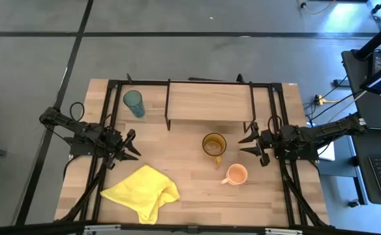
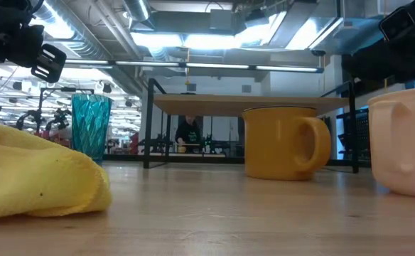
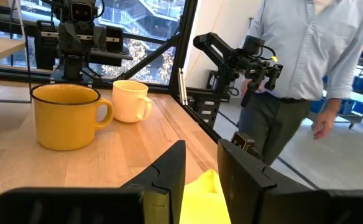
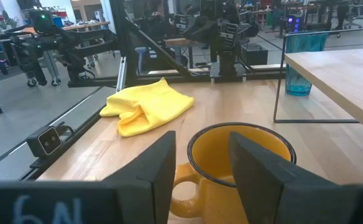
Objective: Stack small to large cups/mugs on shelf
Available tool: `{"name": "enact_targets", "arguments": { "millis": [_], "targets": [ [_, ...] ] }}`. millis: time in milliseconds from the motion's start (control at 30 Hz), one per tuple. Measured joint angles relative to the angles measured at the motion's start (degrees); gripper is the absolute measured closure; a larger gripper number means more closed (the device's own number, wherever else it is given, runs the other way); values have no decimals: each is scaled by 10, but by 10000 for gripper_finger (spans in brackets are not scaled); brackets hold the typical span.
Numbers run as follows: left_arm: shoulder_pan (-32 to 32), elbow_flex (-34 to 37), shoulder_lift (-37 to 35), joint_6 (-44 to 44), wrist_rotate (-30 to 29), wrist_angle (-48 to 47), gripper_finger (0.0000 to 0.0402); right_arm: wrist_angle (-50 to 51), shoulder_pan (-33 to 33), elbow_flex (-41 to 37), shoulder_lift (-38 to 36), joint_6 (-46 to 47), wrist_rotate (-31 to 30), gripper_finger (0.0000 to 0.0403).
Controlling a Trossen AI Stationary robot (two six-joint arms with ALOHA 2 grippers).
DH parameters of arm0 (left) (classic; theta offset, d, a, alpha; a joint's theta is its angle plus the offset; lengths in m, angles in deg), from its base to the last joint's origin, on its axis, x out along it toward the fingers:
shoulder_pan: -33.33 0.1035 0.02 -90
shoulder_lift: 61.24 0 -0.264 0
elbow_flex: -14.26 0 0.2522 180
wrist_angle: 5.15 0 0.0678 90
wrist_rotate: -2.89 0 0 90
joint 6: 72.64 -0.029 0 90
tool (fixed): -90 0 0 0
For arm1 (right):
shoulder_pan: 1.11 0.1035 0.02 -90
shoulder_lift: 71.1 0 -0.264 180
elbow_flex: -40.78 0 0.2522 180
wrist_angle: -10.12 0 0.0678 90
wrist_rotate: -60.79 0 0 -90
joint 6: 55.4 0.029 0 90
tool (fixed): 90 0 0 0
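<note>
The table is a light wood top ringed by a black metal frame. On it, toward the far edge, stands the shelf, a long pale plank on thin black legs, with nothing resting on top of it.

Taking the shelf as the landmark: the yellow cloth lies crumpled well apart from it, toward the near edge and the left arm's side. The teal tumbler stands upright on the table just beside the shelf's left end. The amber-yellow mug stands upright on the table just in front of the shelf's right half, its handle toward the near edge. The pale-orange mug stands farther out from the shelf than the yellow mug, near it and a little toward the right arm's side.

The left pincer hangs off the shelf's left end, out toward the cloth, fingers parted and empty, touching nothing. The right pincer hangs just off the shelf's right front corner, beside the amber-yellow mug; its fingers are spread apart and released, pointing at the mug without gripping it.

Beyond the table a person in a light shirt stands in the room.
</note>
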Motion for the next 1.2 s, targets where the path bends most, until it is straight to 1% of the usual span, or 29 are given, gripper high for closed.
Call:
{"name": "enact_targets", "arguments": {
  "millis": [467, 533, 633, 833, 900, 967, 1033, 1200],
  "targets": [
    [0, 0, 0, 0, 0, 0, 315, 0, 0, 0, 0, 3, 0, 254],
    [0, 0, 0, 0, 0, 0, 315, 0, 0, 0, 0, 28, 1, 254],
    [0, 0, 0, 0, 0, 0, 315, -2, 0, 0, 0, 110, 0, 254],
    [0, 0, 0, 0, 0, 0, 315, -24, 0, 0, 0, 357, -49, 254],
    [0, 0, 0, 0, 0, 0, 315, -54, 0, 0, 0, 418, -84, 254],
    [0, 0, 0, 0, 0, 0, 315, -88, 0, 0, 0, 455, -127, 254],
    [0, 0, 0, 0, 0, 0, 315, -129, 0, 0, 0, 457, -163, 254],
    [0, 0, 0, 0, 0, 0, 315, -242, 0, 0, 0, 378, -217, 254]
  ]
}}
